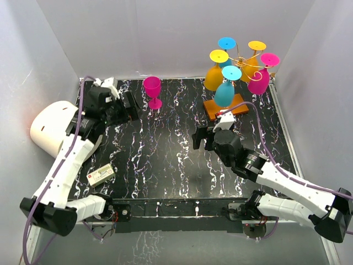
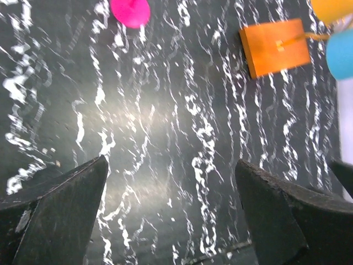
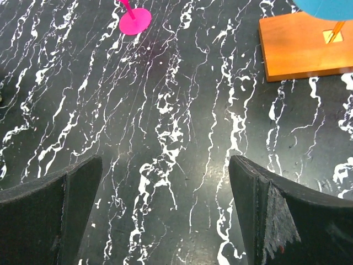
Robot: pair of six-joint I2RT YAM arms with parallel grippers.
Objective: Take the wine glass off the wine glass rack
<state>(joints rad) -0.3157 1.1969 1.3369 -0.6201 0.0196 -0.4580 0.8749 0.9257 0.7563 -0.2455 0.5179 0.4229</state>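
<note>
Looking over the black table [image 1: 165, 176]. Finding the wine glass rack [image 1: 212, 106] at the back right, hanging blue, orange and pink glasses [image 1: 225, 93] upside down by their feet. Spotting one pink wine glass [image 1: 153, 91] standing free beside the left gripper [image 1: 134, 106]. Holding it and the right gripper [image 1: 199, 139] wide apart, empty, ready for grabbing. Not managing to tell how the feet hook on.
</note>
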